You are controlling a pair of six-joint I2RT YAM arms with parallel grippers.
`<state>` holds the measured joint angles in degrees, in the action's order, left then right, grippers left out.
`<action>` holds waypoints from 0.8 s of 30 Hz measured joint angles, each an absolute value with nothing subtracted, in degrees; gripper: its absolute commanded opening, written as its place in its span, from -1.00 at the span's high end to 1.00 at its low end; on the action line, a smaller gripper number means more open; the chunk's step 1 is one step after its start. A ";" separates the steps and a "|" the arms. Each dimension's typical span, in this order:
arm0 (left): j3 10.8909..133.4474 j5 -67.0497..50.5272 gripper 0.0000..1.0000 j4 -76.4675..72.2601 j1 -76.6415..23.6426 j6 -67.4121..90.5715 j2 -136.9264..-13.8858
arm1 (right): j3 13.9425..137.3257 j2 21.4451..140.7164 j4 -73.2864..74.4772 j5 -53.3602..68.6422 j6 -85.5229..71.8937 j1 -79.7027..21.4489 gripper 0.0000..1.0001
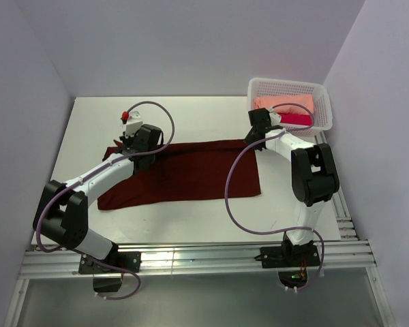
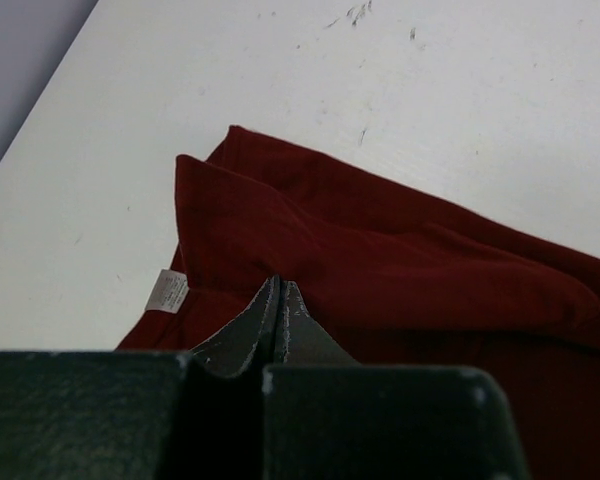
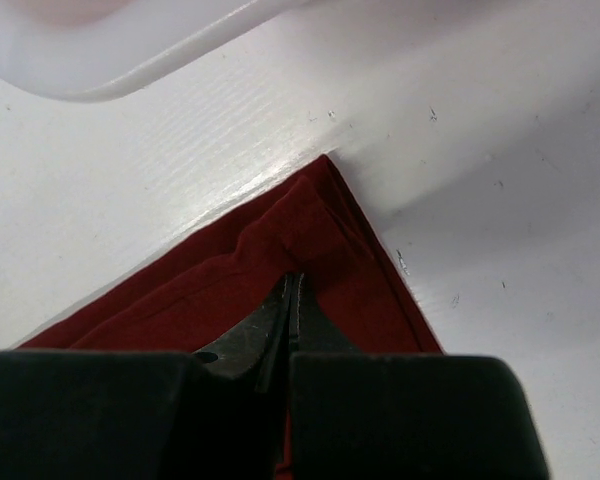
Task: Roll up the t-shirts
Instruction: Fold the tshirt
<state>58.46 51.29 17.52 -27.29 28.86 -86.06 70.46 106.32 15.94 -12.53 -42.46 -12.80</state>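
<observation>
The dark maroon t-shirt (image 1: 191, 174) lies folded into a long strip across the table. My left gripper (image 1: 127, 145) is at its far left corner, shut on a raised fold of the cloth (image 2: 400, 270), with the fingertips (image 2: 278, 287) pressed together. The small grey neck label (image 2: 167, 291) shows just to their left. My right gripper (image 1: 253, 137) is at the far right corner, shut on a puckered bit of the cloth (image 3: 210, 290) at the tips (image 3: 295, 278). Peach (image 1: 286, 104) and crimson (image 1: 296, 120) t-shirts lie in the basket.
A white mesh basket (image 1: 286, 82) stands at the far right corner of the table, close behind the right gripper; its rim shows in the right wrist view (image 3: 130, 50). A small white part with a red tip (image 1: 128, 117) shows just beyond the left wrist. Walls enclose the table on three sides.
</observation>
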 measured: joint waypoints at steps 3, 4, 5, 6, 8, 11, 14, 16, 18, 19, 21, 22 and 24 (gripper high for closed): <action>57.43 51.59 0.99 18.04 -27.38 30.06 -86.04 | 70.00 106.32 15.88 -12.56 -42.59 -12.80 1.00; 57.10 51.79 0.99 18.39 -27.38 30.59 -86.02 | 69.76 106.32 15.88 -12.56 -42.59 -12.80 1.00; 56.75 51.92 0.99 18.59 -27.38 31.05 -86.02 | 69.67 106.32 16.01 -12.56 -42.61 -12.80 1.00; 56.45 52.03 0.99 18.76 -27.38 31.44 -86.02 | 69.58 106.32 16.05 -12.53 -42.61 -12.80 1.00; 55.99 52.38 0.99 19.35 -27.38 32.38 -86.02 | 69.41 106.32 15.94 -12.53 -42.61 -12.80 1.00; 55.16 52.90 0.99 19.99 -27.38 33.78 -85.95 | 68.69 106.30 15.92 -12.47 -42.68 -12.80 1.00; 54.37 53.54 0.99 20.78 -27.38 34.83 -85.95 | 67.79 106.30 15.90 -12.45 -42.83 -12.80 1.00; 53.98 53.89 0.99 21.12 -27.38 35.44 -85.95 | 67.48 106.30 15.92 -12.43 -42.83 -12.80 1.00; 53.76 53.91 0.99 21.39 -27.38 35.73 -85.84 | 67.44 106.30 15.99 -12.45 -42.83 -12.82 1.00; 53.67 53.91 0.99 21.54 -27.38 35.86 -85.71 | 67.44 106.30 16.01 -12.47 -42.83 -12.82 1.00; 53.58 53.91 0.99 21.87 -27.38 36.18 -85.36 | 67.44 106.28 16.03 -12.60 -42.83 -12.86 1.00; 53.58 53.91 0.99 21.96 -27.38 36.42 -85.17 | 67.44 106.28 16.14 -12.67 -42.83 -12.86 1.00; 53.56 53.93 0.99 22.09 -27.38 37.10 -84.90 | 67.37 106.21 16.25 -12.82 -42.85 -12.93 1.00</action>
<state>53.56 53.93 22.09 -27.38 37.10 -84.90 67.37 106.21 16.25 -12.82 -42.85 -12.93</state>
